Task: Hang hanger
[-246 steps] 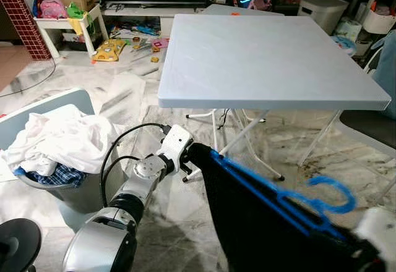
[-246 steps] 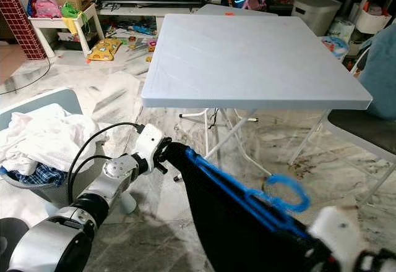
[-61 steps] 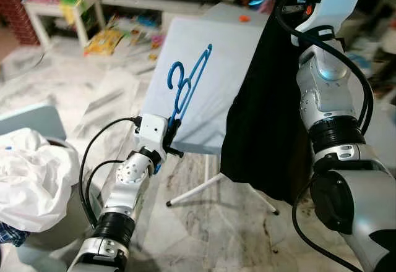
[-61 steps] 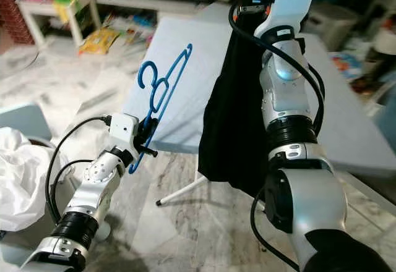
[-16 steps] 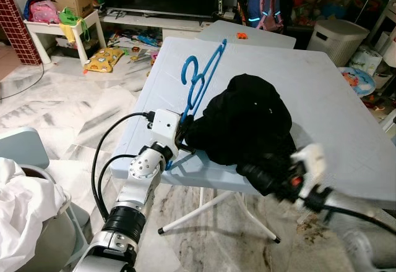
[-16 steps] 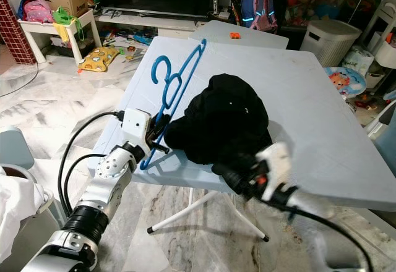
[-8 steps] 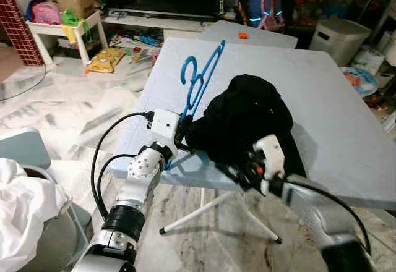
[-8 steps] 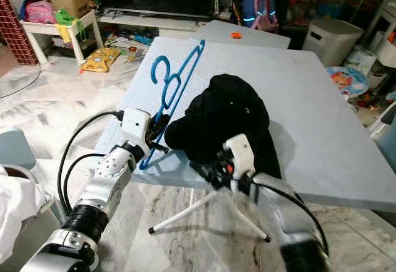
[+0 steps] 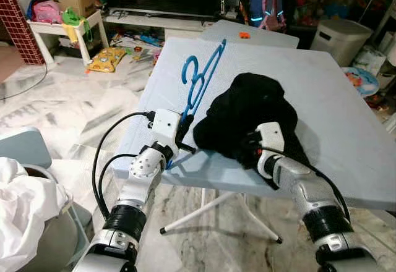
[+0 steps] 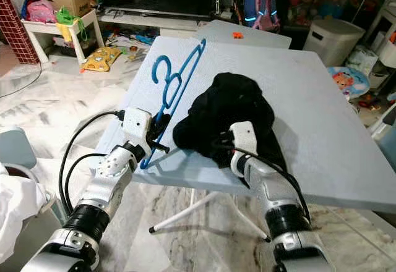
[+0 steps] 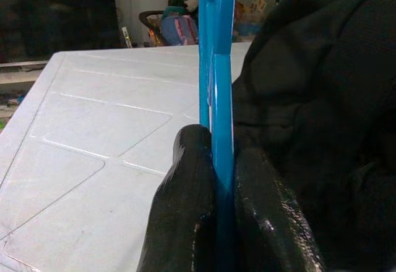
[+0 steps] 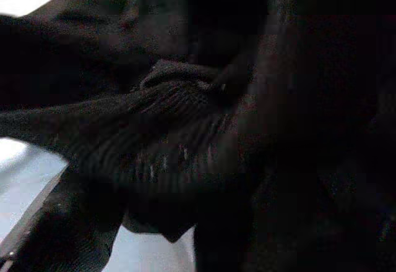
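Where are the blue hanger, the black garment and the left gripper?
blue hanger (image 9: pixel 199 77), left eye view, on its hook.
black garment (image 9: pixel 247 108), left eye view, middle of the heap.
left gripper (image 11: pixel 216 185), left wrist view, between fingertips clamping the hanger.

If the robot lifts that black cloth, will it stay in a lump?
Probably not. The cloth lies crumpled in soft folds on the table, so it would likely sag and hang. It looks light, unlike the stiff hanger in the left pincer.

Left claw (image 11: pixel 213 179) clamped, raised; right claw (image 9: pixel 250 143) forward, low

A garment (image 9: pixel 247 114) lies heaped on the table (image 9: pixel 346 123), hanger (image 9: pixel 201 77) left of it, seemingly touching.
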Available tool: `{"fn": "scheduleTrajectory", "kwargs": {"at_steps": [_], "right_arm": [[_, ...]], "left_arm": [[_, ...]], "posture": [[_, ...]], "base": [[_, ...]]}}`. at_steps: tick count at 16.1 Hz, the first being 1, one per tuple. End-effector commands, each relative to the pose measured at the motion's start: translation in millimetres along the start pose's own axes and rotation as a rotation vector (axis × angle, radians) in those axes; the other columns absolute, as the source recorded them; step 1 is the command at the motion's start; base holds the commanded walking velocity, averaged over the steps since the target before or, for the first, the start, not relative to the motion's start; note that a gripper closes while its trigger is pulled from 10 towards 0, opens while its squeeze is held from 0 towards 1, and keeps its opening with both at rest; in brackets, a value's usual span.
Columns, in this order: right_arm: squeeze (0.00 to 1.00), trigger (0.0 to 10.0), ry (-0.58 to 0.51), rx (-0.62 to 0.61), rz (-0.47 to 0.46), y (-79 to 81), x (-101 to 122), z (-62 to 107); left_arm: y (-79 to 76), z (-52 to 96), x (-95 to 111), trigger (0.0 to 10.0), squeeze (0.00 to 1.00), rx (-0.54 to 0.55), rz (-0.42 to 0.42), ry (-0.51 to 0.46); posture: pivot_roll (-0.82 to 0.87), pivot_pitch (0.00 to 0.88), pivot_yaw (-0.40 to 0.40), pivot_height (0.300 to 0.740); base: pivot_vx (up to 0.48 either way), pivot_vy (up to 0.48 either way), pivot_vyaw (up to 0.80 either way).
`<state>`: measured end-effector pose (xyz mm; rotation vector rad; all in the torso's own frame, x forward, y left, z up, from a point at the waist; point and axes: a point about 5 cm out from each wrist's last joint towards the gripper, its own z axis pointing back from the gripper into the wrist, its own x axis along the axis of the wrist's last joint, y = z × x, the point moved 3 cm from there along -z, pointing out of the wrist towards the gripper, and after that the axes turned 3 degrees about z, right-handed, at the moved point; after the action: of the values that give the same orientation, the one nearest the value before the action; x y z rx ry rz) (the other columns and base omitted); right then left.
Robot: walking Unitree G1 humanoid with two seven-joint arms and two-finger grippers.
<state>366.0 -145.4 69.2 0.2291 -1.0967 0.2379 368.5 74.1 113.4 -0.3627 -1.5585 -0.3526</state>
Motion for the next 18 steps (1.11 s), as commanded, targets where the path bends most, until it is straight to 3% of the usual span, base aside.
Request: {"fn": "scheduleTrajectory", "kwargs": {"at_steps": [1,3,6,7,10,12,13,14,15,16,17,18], "right_arm": [[1.00,10.0,0.034,-0.088,-0.040,-15.2,-7.4,0.4],[1.00,10.0,0.030,-0.210,-0.072,-31.1,-1.0,-2.8],[1.00,10.0,-0.082,-0.372,-0.077,-54.7,27.4,-0.2],[1.00,10.0,-0.100,-0.443,-0.019,-59.3,34.2,1.3],[1.00,10.0,-0.135,-0.444,0.013,-55.4,36.4,2.4],[1.00,10.0,-0.173,-0.363,0.049,-50.5,29.7,10.2],[1.00,10.0,-0.218,-0.303,0.040,-53.6,19.8,27.5],[0.94,10.0,-0.245,-0.293,0.060,-58.4,12.6,42.8],[0.85,10.0,-0.276,-0.284,0.066,-60.1,9.4,55.2],[0.85,10.0,-0.295,-0.282,0.065,-60.1,8.4,60.8],[0.67,10.0,-0.374,-0.276,0.056,-58.7,9.7,80.5],[0.67,10.0,-0.403,-0.279,0.055,-58.0,11.3,87.1]], "left_arm": [[-1.1,3.4,-16.1,10.0,0.00,0.003,0.012,0.067],[-2.4,3.7,-17.6,10.0,0.00,0.006,0.018,0.069],[-2.4,3.9,-18.6,10.0,0.00,0.015,0.017,0.070],[-2.2,4.0,-19.1,10.0,0.00,0.019,0.015,0.071],[-3.0,3.7,-19.2,10.0,0.00,0.016,0.016,0.071],[-1.9,3.6,-15.5,10.0,0.00,0.008,-0.031,0.054],[2.2,4.4,-11.1,10.0,0.00,0.010,-0.070,0.038],[6.3,5.0,-10.1,10.0,0.00,0.026,-0.087,0.044],[9.1,4.9,-10.1,10.0,0.00,0.041,-0.100,0.053],[10.4,5.0,-10.3,10.0,0.00,0.047,-0.104,0.056],[9.0,3.4,-9.3,10.0,0.00,0.035,-0.113,0.057],[7.7,2.5,-8.7,10.0,0.00,0.027,-0.119,0.056]], "posture": [[0.08,0.000,-0.068,0.740],[0.07,0.000,-0.076,0.740],[0.07,0.000,-0.077,0.740],[0.07,0.000,-0.078,0.740],[0.07,0.000,-0.082,0.740],[0.08,0.000,-0.092,0.740],[0.07,0.000,-0.095,0.740],[0.06,0.000,-0.094,0.740],[0.06,0.000,-0.092,0.740],[0.05,0.000,-0.087,0.740],[0.04,0.000,-0.080,0.740],[0.04,0.000,-0.079,0.740]], "base": [[0.000,0.000,0.00],[0.000,0.000,0.00],[0.000,0.000,0.00],[0.000,0.000,0.00],[0.000,0.000,0.00],[0.000,0.000,0.00],[0.000,0.000,0.00],[0.000,0.000,0.00],[0.000,0.000,0.00],[0.000,0.000,0.00],[0.000,0.000,0.00],[0.000,0.000,0.00]]}}
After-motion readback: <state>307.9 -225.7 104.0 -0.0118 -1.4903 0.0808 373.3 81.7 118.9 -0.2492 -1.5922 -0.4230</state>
